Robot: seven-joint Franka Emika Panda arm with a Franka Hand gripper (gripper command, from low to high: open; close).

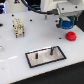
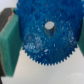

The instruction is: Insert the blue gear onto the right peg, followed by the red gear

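Observation:
The blue gear fills the wrist view, its open hole at the centre and a green pad pressed against its toothed rim on each side. My gripper is shut on the blue gear at the back of the exterior view's right. I cannot tell whether the gear is off the table. The red gear lies flat on the table just in front of the gripper. Nearer the front, the black-bordered white plate carries the right peg, tall and dark, and a shorter, fainter pin.
A beige and white block assembly stands on the white table at the exterior view's left. A small pale object shows at the left edge. Dark clutter lies beyond the table's far edge.

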